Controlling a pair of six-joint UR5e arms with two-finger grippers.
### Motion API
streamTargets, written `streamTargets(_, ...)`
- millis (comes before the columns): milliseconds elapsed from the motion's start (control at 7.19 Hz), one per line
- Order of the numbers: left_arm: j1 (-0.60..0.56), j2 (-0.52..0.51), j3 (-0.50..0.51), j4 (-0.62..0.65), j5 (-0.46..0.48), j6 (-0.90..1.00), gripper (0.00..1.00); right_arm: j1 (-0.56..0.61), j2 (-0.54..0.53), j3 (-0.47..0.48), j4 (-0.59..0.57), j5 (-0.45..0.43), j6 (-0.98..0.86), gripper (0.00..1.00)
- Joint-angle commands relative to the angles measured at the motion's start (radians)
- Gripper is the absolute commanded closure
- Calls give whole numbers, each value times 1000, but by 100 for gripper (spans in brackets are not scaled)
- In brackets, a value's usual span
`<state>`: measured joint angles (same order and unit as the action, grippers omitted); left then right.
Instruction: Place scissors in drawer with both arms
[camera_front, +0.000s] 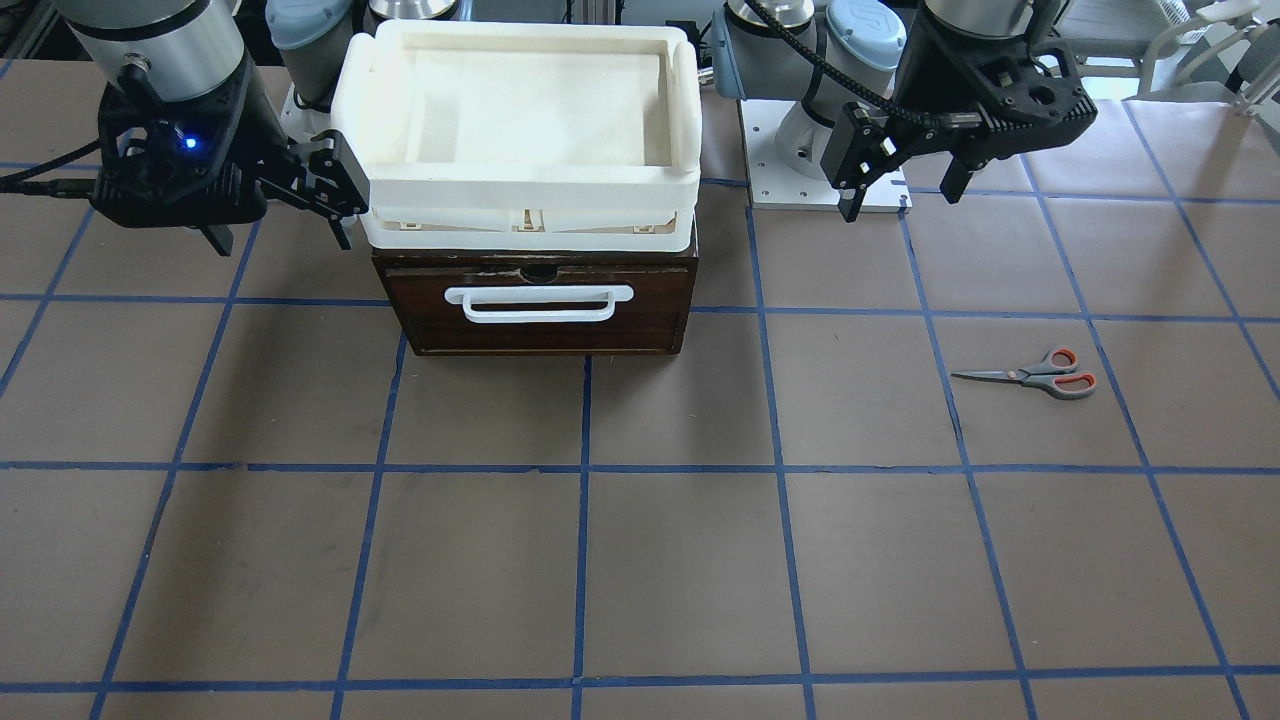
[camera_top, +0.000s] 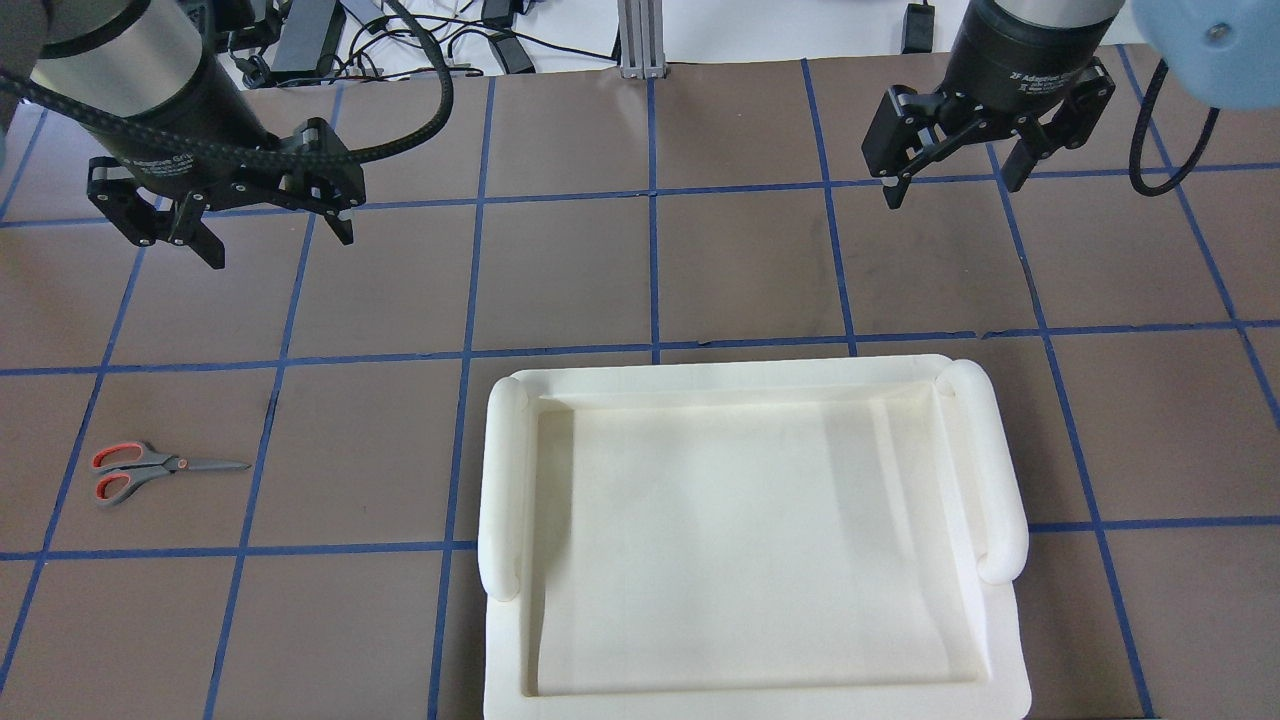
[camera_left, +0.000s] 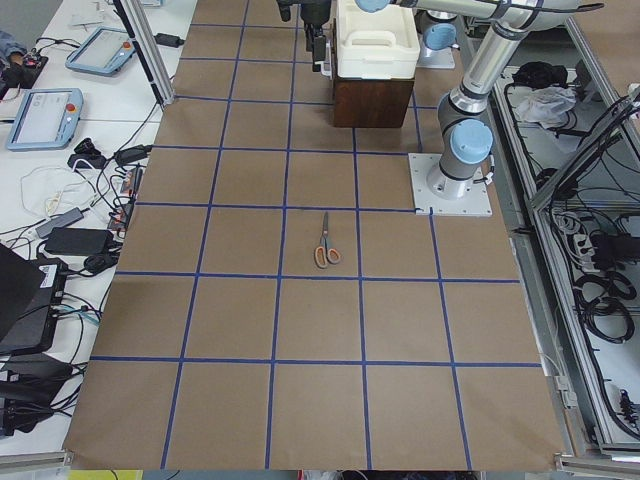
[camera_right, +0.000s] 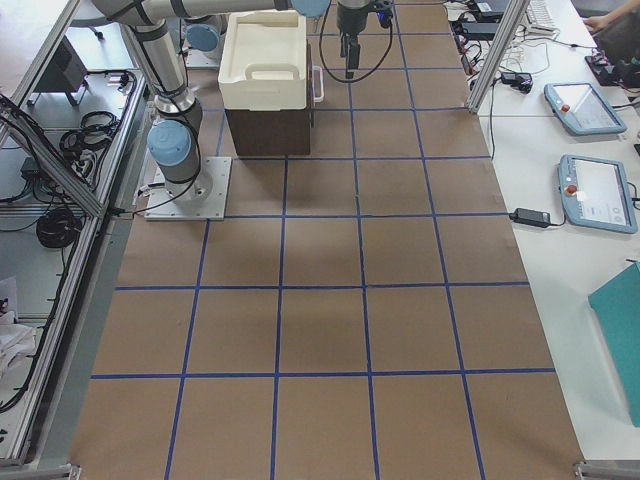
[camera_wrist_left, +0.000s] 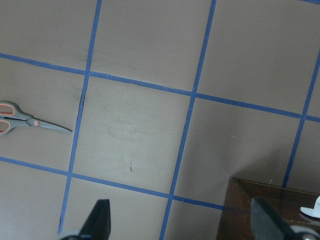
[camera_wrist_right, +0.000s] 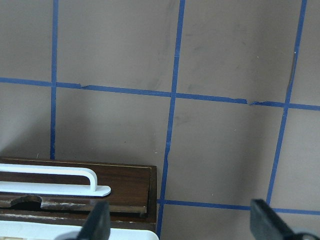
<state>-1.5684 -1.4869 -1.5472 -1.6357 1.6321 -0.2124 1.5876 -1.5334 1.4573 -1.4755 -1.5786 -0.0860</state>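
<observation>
Left gripper (camera_front: 900, 200) and right gripper (camera_front: 282, 240) are both wide open and hold nothing — one hangs on each side of the drawer (camera_front: 650, 320). The drawer is closed, with a white foam tray (camera_front: 520, 195) on top. Scissors (camera_front: 1030, 374) lie flat on the table (camera_front: 640, 560), well off on the drawer's left-arm side — blades pointing toward it.

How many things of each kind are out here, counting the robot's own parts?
Scissors: 1
Wooden drawer: 1
White foam tray: 1
Grippers: 2, the left gripper and the right gripper, both open
Total: 5
</observation>
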Motion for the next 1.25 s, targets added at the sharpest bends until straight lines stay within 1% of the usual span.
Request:
streamTargets(0,-1,-1,-1,2,-5,-4,0,-1,-5,-2,4,5,-1,0)
streamTargets(278,2,-1,-1,2,-29,11,0,-11,-21,3,-12,11,-11,0)
streamTargets(417,4,-3,-10,8,-23,18,0,-11,-21,3,0,2,-3,0)
streamTargets(556,4,3,-39,8,-20,62,0,-11,-24,3,-6,-3,-1,0)
streamTargets(695,7,17,-89,10,-18,123,2,-12,-22,3,-14,-1,3,0)
streamTargets(834,43,37,-144,34,-18,139,2,-14,-22,5,-12,-7,38,0)
streamTargets(974,72,57,-193,42,-20,195,2,-15,-24,3,-17,-6,58,0)
streamTargets(1113,121,59,-256,81,-20,293,3,-9,-24,3,-44,-7,266,0)
